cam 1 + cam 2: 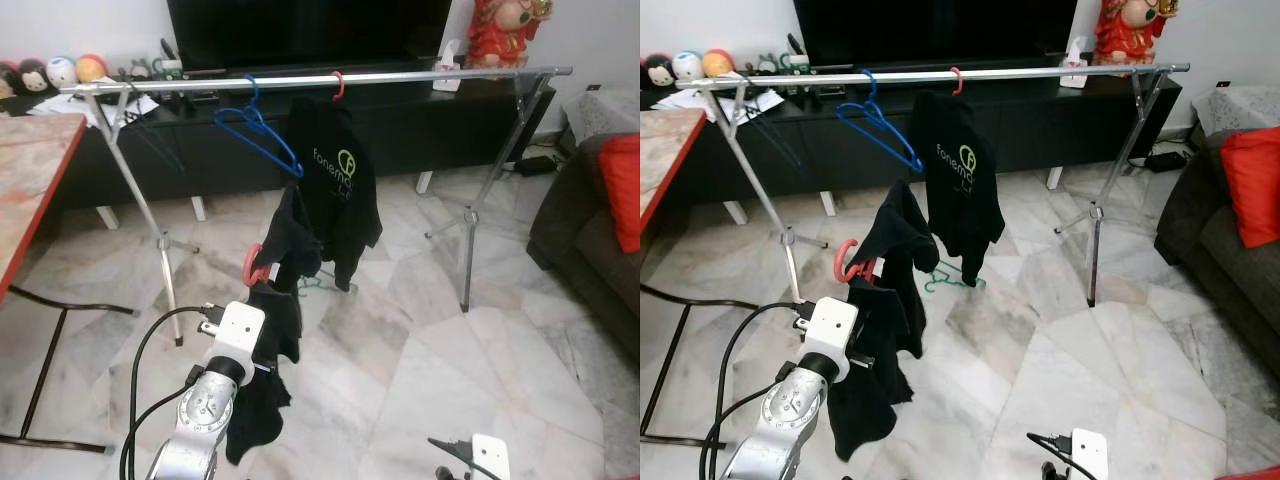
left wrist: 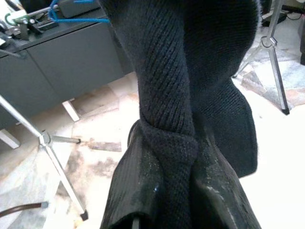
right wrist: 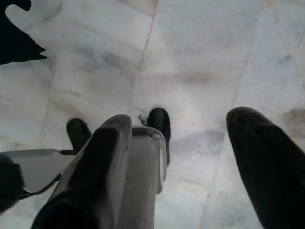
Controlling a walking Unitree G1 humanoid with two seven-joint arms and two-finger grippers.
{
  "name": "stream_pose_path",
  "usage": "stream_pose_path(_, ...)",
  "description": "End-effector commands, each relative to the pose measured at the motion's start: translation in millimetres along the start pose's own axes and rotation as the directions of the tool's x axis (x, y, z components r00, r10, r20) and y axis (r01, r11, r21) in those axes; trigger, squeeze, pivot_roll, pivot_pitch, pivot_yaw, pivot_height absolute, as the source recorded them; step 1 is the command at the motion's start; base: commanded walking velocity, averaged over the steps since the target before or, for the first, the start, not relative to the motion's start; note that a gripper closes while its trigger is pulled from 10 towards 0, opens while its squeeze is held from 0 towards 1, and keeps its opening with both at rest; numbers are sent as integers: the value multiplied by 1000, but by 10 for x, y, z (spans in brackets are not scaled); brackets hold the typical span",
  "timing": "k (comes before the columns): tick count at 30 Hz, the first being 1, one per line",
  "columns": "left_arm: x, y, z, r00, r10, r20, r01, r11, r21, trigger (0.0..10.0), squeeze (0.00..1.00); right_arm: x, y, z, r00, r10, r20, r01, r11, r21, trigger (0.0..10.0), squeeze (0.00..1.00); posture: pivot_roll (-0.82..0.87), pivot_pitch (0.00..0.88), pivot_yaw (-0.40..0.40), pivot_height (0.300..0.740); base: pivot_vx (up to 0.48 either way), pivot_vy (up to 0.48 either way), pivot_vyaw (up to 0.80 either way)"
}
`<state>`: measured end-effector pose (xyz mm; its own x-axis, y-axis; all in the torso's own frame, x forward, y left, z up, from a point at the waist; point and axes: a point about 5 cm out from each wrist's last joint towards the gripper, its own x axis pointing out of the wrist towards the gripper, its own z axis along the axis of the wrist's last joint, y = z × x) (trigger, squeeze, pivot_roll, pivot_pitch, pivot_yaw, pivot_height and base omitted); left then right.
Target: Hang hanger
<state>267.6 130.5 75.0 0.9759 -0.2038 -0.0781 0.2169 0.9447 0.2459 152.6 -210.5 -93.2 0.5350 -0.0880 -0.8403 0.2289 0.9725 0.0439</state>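
My left gripper (image 2: 174, 191) pinches the black sweater (image 1: 285, 260) on its red hanger (image 1: 252, 265), lifted toward the clothes rail (image 1: 400, 76) (hook free); right gripper (image 3: 190, 143) hangs spread.

The head cameras looked forward and down across the marble floor (image 1: 480, 340) at the clothes rail (image 1: 400, 76), sharing nearly the same scene. The left wrist camera pressed close against dark knit fabric (image 2: 190, 95); the right wrist camera faced the floor.

Even indoor light, sharp head views; left wrist view overexposed on the floor (image 2: 281, 157).
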Motion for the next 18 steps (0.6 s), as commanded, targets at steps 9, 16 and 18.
stream_pose_path(9,47,35,185,997,16,72,-15,1000,-4,10000,0,-1,-20,14,1000,-10,8,10,1000,13,10000,0,-25,0,-4,740,-282,0,0)
stream_pose_path(16,54,32,200,997,11,71,-10,1000,-7,10000,0,2,-19,30,1000,-10,11,10,1000,12,10000,0,-25,0,-5,740,-282,0,0)
stream_pose_path(18,49,28,199,998,9,70,-9,1000,-9,10000,0,3,-19,33,1000,-11,12,11,1000,14,10000,0,-25,0,-5,740,-285,0,0)
